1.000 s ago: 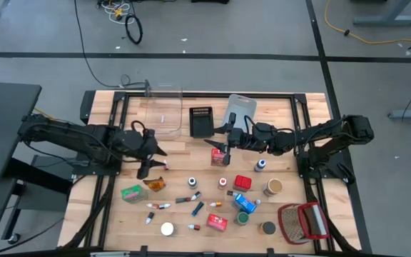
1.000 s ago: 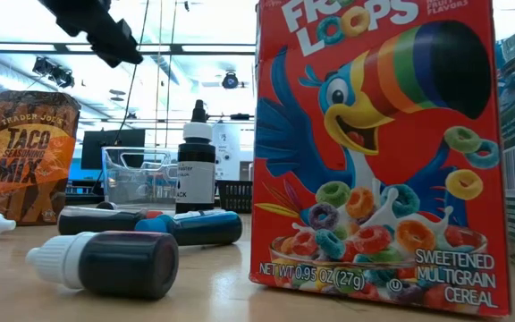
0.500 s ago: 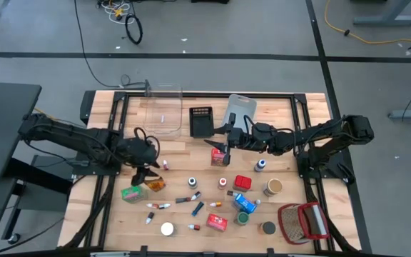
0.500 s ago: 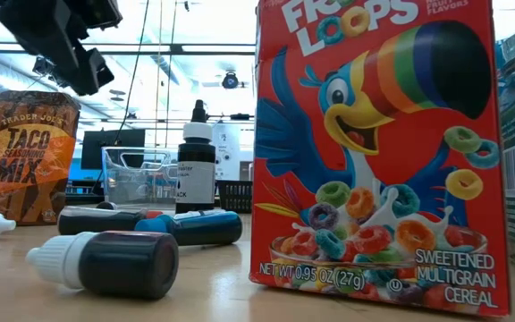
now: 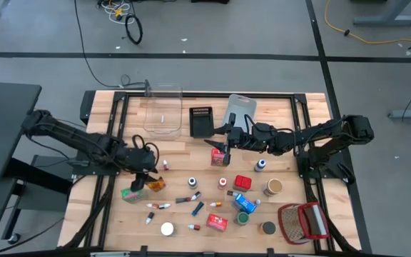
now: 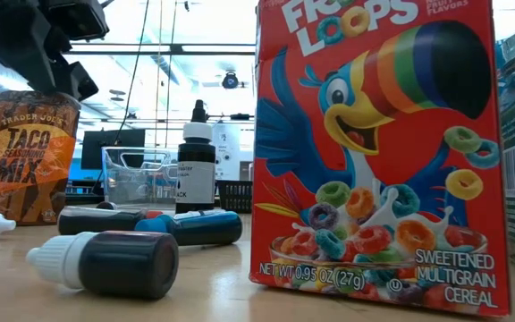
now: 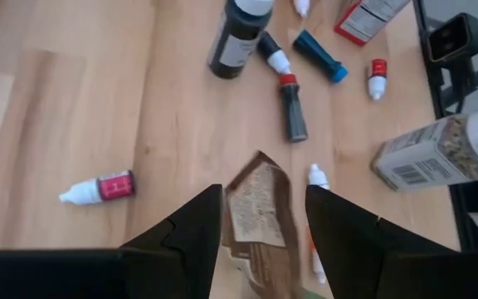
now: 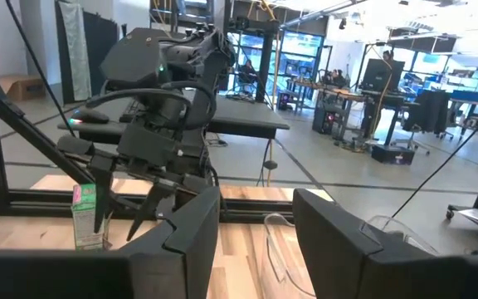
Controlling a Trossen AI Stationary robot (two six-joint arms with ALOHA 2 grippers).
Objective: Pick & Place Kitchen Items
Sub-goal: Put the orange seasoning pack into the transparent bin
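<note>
the taco mix packet [image 7: 258,208] stands upright near the table's left side, its top edge right under the left gripper [image 5: 143,175], whose fingers are spread wide on either side of it and hold nothing. a green box [image 5: 130,193] sits just beside it, and little dye tubes [image 7: 293,104] lie scattered close by. the right gripper [image 5: 221,148] hangs mid-table with fingers apart, holding nothing.

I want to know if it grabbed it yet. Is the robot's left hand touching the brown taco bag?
Apart. In the left wrist view the left hand is open, its fingers either side of the taco bag, with bare table showing between the right finger and the bag.
</note>
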